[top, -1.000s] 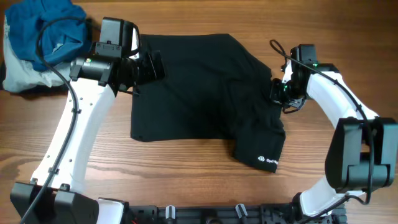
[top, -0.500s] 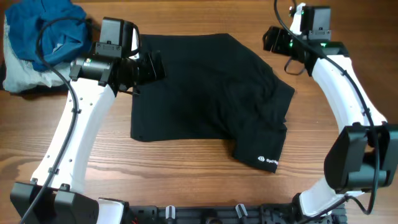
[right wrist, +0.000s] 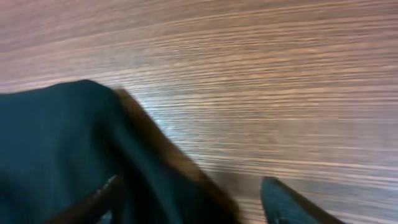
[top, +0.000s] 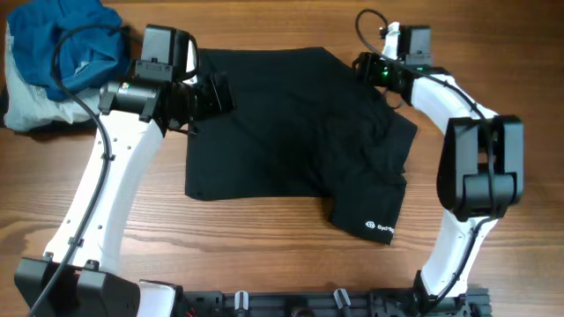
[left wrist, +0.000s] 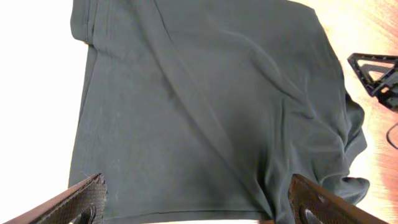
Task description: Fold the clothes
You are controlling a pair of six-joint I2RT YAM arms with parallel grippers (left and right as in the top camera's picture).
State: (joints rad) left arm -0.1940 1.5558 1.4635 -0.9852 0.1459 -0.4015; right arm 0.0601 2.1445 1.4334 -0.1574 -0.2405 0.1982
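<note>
The clothes point(top: 291, 123) are a black garment spread flat on the wooden table, with a small white logo point(top: 379, 227) on the lower right flap. My left gripper point(top: 216, 92) hovers at the garment's left edge, open wide. In the left wrist view the black fabric point(left wrist: 205, 106) fills the space ahead of the left gripper point(left wrist: 199, 213), whose fingers point(left wrist: 87, 199) are far apart. My right gripper point(top: 366, 66) is at the garment's upper right edge. In the right wrist view the right gripper point(right wrist: 193, 208) is open, low over the table, with the cloth's edge point(right wrist: 68, 143) lying between its blurred jaws.
A bright blue garment point(top: 70, 40) lies bunched on a pale blue-white one point(top: 22, 101) at the back left corner. Bare wood table point(top: 264, 246) lies in front of the black garment. The right arm's cable point(top: 363, 19) loops near the back edge.
My right gripper let go at the garment's right side, opened, and swung back and leftwards to its upper right edge. The left arm and the cloth have stayed put.
</note>
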